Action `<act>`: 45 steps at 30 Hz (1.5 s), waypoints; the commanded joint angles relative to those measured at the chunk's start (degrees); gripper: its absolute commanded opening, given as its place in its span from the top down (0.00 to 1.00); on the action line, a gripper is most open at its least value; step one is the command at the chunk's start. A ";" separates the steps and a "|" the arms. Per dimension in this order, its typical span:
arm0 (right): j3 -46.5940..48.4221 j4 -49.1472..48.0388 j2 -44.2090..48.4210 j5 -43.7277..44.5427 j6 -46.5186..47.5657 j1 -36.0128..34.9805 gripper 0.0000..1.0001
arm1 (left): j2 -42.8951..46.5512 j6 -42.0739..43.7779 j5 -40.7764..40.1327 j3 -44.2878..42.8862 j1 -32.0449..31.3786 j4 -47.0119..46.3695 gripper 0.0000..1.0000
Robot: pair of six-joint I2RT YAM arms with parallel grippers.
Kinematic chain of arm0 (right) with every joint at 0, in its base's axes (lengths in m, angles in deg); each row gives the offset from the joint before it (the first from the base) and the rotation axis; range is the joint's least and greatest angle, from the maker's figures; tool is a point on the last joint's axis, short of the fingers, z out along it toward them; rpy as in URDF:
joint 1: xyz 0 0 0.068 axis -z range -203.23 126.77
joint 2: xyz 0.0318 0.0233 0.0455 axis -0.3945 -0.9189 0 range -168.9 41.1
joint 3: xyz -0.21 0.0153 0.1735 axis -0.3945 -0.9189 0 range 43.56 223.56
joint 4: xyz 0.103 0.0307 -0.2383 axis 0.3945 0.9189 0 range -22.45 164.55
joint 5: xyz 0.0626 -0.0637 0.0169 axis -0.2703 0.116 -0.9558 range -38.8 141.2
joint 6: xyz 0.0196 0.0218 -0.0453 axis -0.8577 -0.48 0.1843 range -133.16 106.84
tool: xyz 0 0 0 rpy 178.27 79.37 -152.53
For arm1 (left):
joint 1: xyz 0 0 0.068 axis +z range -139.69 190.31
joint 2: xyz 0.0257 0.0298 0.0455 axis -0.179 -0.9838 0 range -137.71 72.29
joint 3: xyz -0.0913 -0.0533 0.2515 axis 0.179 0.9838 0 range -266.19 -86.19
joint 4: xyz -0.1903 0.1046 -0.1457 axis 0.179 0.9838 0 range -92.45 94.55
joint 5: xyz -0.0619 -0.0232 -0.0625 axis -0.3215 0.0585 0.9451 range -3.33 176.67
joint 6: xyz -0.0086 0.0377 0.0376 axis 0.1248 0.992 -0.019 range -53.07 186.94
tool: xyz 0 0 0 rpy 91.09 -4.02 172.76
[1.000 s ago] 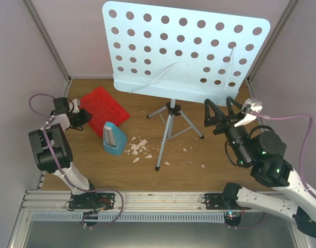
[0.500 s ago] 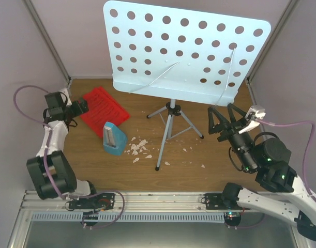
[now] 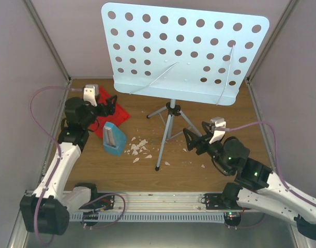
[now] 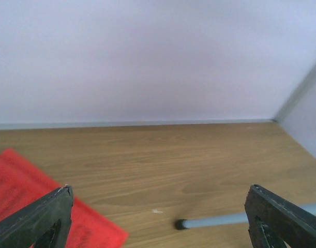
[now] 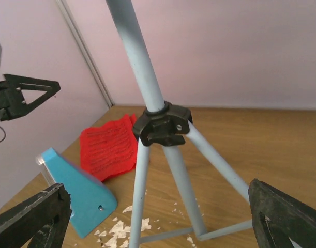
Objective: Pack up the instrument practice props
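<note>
A red cloth is lying left of centre in the top view, with the left gripper (image 3: 109,103) hovering over it, jaws wide and empty. The small blue box (image 3: 114,138) is standing just in front of the cloth. The music stand (image 3: 183,51) is standing mid-frame. The right gripper (image 3: 195,138), open and empty, is pointing at its tripod legs (image 5: 184,181). A knocked leg is risking tipping the top-heavy stand.
</note>
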 commanded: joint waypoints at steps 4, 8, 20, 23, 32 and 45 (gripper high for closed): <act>-5.14 -2.53 -1.81 -2.36 -15.68 2.88 0.07 | 9.40 -2.81 1.94 6.55 -13.12 -8.06 0.15; -11.10 -12.87 -2.18 -17.39 -24.05 11.31 0.07 | 13.37 -1.02 5.10 12.08 -20.30 -12.31 0.17; -17.36 -38.92 -6.86 -39.71 -51.08 24.95 0.09 | 2.12 -1.98 10.38 14.16 -36.47 -22.42 0.26; -17.49 -42.84 -8.59 -39.92 -55.84 24.97 0.11 | -2.40 -2.26 12.41 13.49 -38.82 -25.04 0.27; -11.55 -43.74 -18.42 -41.59 -56.65 24.96 0.20 | -7.72 0.56 10.76 9.18 -38.84 -21.68 0.30; -10.79 -43.73 -21.62 -37.89 -55.76 25.16 0.49 | -9.31 2.62 8.17 6.63 -38.73 -16.39 0.35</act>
